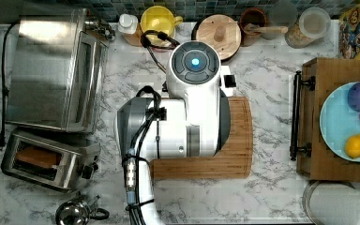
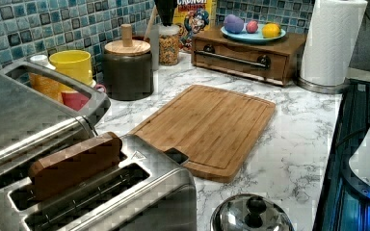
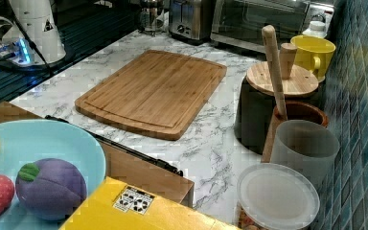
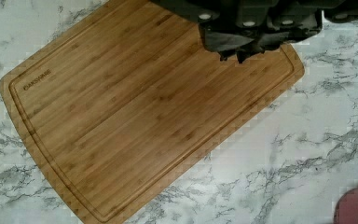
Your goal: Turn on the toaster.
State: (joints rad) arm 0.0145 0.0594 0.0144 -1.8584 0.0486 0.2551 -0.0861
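The task has not begun: the toaster (image 1: 47, 159) sits at the top view's lower left, untouched, while the gripper (image 4: 242, 42) hangs over the cutting board (image 4: 144, 107), jaw opening indeterminate.

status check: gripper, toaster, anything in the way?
Gripper above the cutting board, nowhere near the lever. Toaster has a slice sitting high in its slot. Kettle beside it.

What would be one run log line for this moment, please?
stage: approach | gripper: over cutting board | toaster: untouched, slice inside
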